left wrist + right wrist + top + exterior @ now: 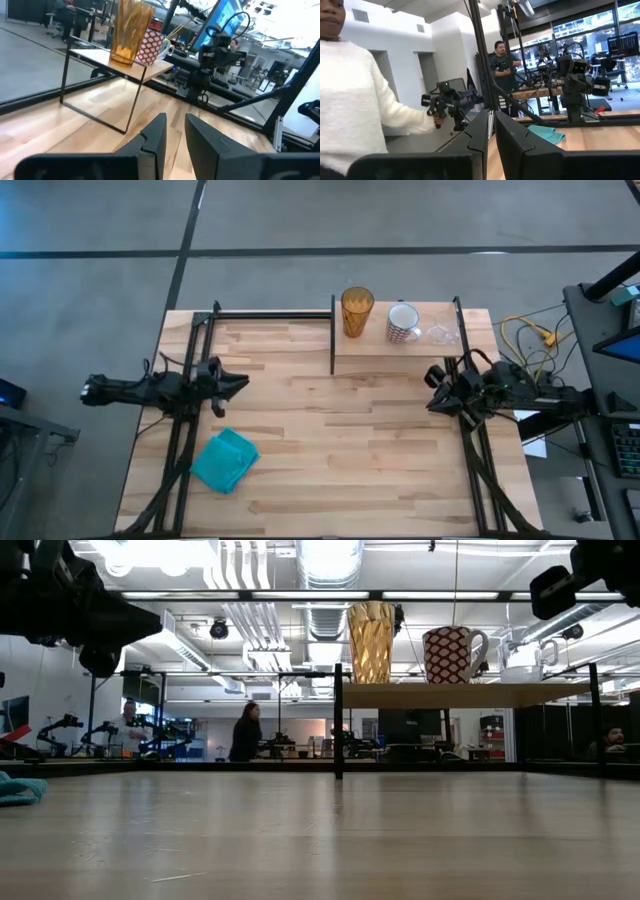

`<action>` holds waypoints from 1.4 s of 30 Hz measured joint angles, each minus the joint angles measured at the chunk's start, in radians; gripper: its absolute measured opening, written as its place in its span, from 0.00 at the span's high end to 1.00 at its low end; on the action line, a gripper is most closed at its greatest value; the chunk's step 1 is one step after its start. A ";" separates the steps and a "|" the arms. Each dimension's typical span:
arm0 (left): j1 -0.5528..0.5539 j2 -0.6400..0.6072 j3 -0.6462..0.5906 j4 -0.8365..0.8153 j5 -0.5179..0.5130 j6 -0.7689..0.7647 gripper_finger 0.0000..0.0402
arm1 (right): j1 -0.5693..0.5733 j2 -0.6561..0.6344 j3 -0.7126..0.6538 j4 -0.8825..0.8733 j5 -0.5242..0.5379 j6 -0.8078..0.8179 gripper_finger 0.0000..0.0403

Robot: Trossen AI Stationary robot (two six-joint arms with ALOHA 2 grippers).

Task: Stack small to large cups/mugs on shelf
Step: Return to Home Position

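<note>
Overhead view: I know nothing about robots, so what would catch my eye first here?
Three vessels stand in a row on the small raised shelf at the far edge of the table: a tall amber tumbler, a white mug with a reddish pattern and a tiny clear glass cup. A teal cloth lies folded near the front left. The left claw and right claw sit at the two sides, holding nothing.

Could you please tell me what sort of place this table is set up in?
Probably a robotics lab in an open, industrial-style hall. The signs are the bare ceiling ducts, more robot arms on benches in the background, and people working at stations beyond the table.
</note>
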 joint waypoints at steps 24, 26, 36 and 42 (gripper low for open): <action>0.000 0.007 -0.069 0.097 0.022 -0.044 0.86 | 0.000 0.004 -0.086 -0.013 0.116 0.110 0.93; 0.000 0.007 -0.069 0.097 0.022 -0.044 0.86 | 0.000 0.003 -0.085 -0.012 0.130 0.121 0.93; 0.000 0.021 -0.071 0.108 0.022 -0.045 0.86 | 0.000 0.003 -0.085 -0.141 0.118 0.248 0.93; 0.000 0.027 -0.072 0.112 0.022 -0.048 0.86 | 0.000 0.017 -0.084 -0.197 0.111 0.290 0.93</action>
